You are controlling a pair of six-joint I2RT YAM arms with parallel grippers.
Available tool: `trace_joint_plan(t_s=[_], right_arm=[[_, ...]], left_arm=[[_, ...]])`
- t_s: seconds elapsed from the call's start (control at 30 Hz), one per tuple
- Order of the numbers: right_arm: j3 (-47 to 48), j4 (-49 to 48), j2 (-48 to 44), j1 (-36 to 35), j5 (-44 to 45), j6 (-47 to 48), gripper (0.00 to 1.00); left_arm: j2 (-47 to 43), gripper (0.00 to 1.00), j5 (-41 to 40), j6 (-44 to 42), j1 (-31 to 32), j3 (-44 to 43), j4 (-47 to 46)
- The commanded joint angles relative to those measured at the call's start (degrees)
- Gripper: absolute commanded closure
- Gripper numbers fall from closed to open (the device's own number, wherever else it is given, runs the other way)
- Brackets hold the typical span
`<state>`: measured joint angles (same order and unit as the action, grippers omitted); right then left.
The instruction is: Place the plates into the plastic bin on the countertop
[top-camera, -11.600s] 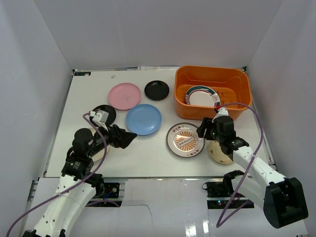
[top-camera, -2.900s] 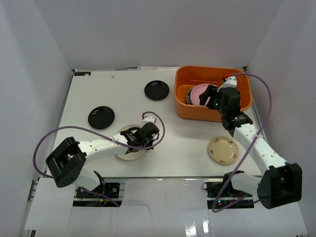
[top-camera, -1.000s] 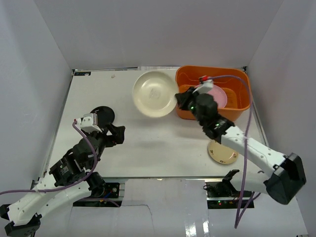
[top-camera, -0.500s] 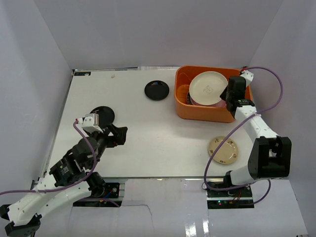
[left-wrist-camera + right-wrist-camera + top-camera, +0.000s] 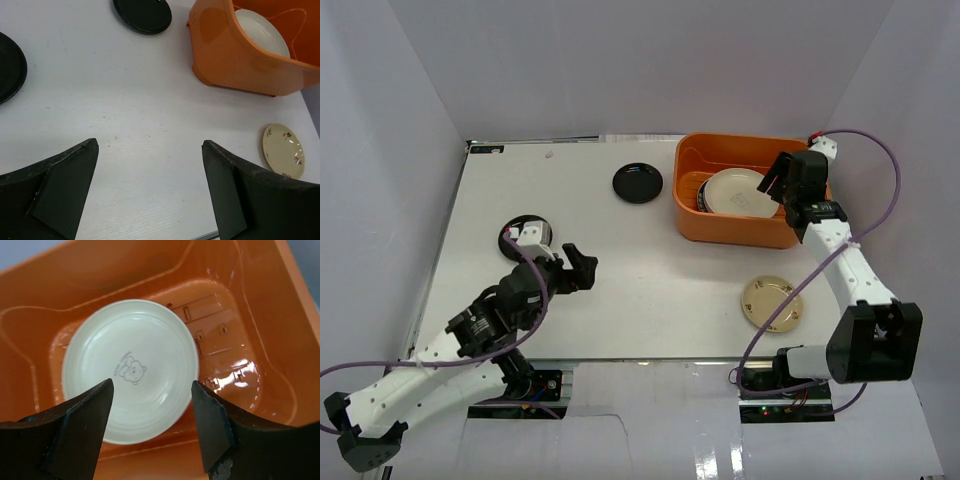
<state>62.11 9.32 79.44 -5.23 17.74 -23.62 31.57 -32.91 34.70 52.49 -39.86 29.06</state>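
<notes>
The orange plastic bin (image 5: pixel 718 226) stands at the back right of the white countertop (image 5: pixel 650 290). A cream plate (image 5: pixel 737 191) with a small bear print (image 5: pixel 129 368) lies flat in the bin (image 5: pixel 240 315) on top of other plates. My right gripper (image 5: pixel 772 183) hovers just above it, open and empty (image 5: pixel 152 385). Two glossy black plates (image 5: pixel 638 183) (image 5: pixel 516 233) and a cream patterned plate (image 5: pixel 771 303) lie on the countertop. My left gripper (image 5: pixel 583 270) is open over bare countertop (image 5: pixel 150 144), holding nothing.
White walls close in the left, back and right sides. The left arm partly covers the near black plate (image 5: pixel 7 65). In the left wrist view the far black plate (image 5: pixel 142 14), the bin (image 5: pixel 235 60) and the patterned plate (image 5: pixel 283 150) lie ahead.
My right gripper has opened and let go of the cream plate, which went from tilted to lying flat in the bin. The left arm has shifted right and forward.
</notes>
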Motion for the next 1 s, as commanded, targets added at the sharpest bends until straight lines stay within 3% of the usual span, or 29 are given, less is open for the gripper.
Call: trace_joint_plan(t_s=[0.0,0.13,0.23,0.37,0.5,0.7,0.83,0.97], right_arm=[[2.06,0.61,-9.1,-2.75,-4.55,2.6,0.3],[-3.82,2.45,-16.76,-14.25,-2.63,3.75,0.37],[-13.99,3.86,-23.26,-27.94,3.69,0.34,0.5],[-23.4,7.81,-32.83,-37.46,8.8,-6.61,0.64],[-31.4,10.28,-38.3,-41.7,8.28,-12.85,0.67],[-37.85,7.3,-41.64,-41.79,7.85,-16.46,0.67],[-39.6,3.42,-43.22,-41.79,5.73,-16.11,0.67],[-40.48,6.57,-44.63,-41.79,7.13,-16.81,0.67]], left_arm=[[4.45,0.05,2.85,1.77,-0.19,-0.48,-3.48],[13.13,0.05,3.81,5.28,-0.28,-0.66,-10.31],[20.51,0.06,3.55,6.52,-1.24,-1.71,-14.45],[28.88,0.08,10.9,8.54,-8.7,-2.16,-20.78],[38.1,0.11,23.92,12.49,-21.87,-1.89,-28.61],[56.47,0.18,30.36,14.79,-26.56,-11.54,-36.96],[69.65,0.25,32.11,15.4,-29.02,-22.61,-35.13],[80.21,0.31,36.24,16.36,-31.74,-31.93,-34.51]])
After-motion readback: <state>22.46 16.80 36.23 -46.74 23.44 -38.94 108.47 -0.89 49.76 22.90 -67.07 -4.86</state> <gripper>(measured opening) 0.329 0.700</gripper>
